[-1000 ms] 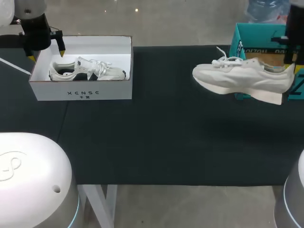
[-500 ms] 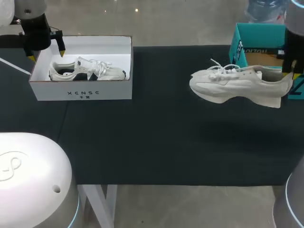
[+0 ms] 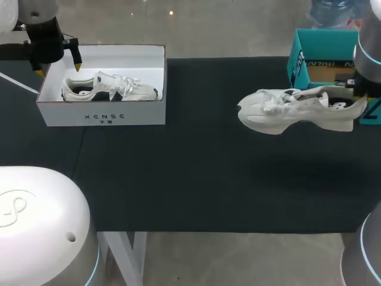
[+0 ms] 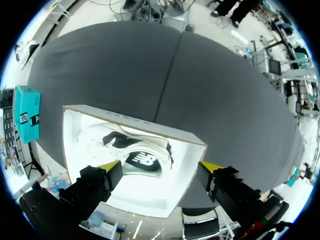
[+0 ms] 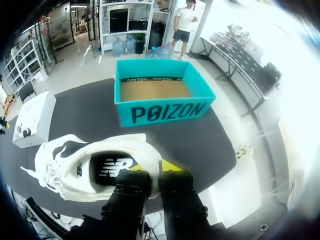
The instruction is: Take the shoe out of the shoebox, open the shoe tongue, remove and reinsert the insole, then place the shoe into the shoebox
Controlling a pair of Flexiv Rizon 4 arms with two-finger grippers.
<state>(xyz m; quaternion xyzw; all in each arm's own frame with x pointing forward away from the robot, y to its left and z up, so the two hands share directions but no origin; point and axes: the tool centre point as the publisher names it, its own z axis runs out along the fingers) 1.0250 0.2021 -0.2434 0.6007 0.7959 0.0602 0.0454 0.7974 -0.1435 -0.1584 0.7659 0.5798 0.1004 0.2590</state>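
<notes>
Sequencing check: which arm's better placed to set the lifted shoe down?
Right, probably: the right gripper is shut on the shoe at its heel; the left gripper hangs open over the far white shoebox.

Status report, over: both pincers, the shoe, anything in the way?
Left pincer open above white box, second shoe inside. Right pincer shut on shoe heel; shoe out of teal box. Teal box close beside it.

The white lace-up sneaker [image 3: 286, 116] is hiding the near part of the teal cardboard shoebox [image 3: 324, 44] in the head view, and the shoebox's right side is running off the edge. The right pincer [image 5: 152, 169] is covering the sneaker's heel rim in its wrist view.
</notes>
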